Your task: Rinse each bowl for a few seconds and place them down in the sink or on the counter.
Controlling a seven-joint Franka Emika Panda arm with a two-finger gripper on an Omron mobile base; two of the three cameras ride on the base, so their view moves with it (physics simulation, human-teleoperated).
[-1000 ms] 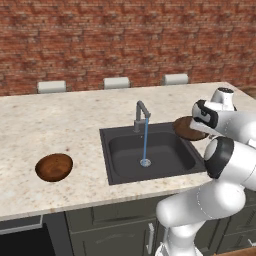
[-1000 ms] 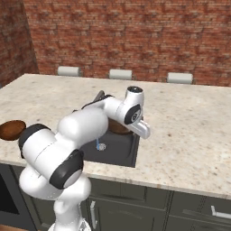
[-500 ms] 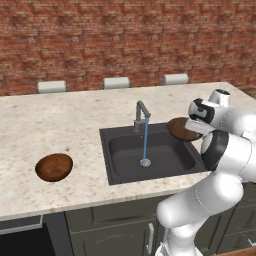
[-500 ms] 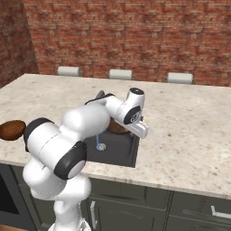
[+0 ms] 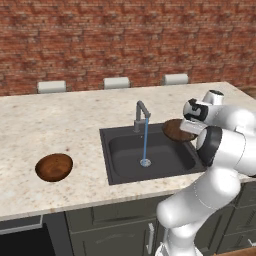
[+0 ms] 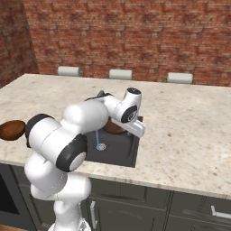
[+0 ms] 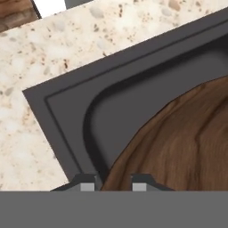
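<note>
My gripper [image 5: 188,127] is shut on the rim of a dark reddish-brown wooden bowl [image 5: 175,130] and holds it above the right side of the black sink [image 5: 108,138]. In the hand view the bowl [image 7: 187,142] spreads from between my fingertips [image 7: 88,185] over a corner of the sink [image 7: 67,111]. From the right base, the bowl [image 6: 113,128] shows below the hand, over the sink [image 6: 124,153]. A second bowl [image 5: 54,167] [image 6: 11,130] rests on the counter [image 5: 50,120], left of the sink.
The grey faucet [image 5: 141,113] runs a thin stream of water [image 5: 145,142] onto the drain [image 5: 145,162], left of the held bowl. A brick wall [image 5: 125,40] and three pale seat backs [image 5: 116,83] stand behind the counter. Broad bare stone lies to the right [image 6: 189,131].
The hand has carried the bowl a little to the left, from the sink's right edge out over the basin. The water runs on and the other bowl stays put.
</note>
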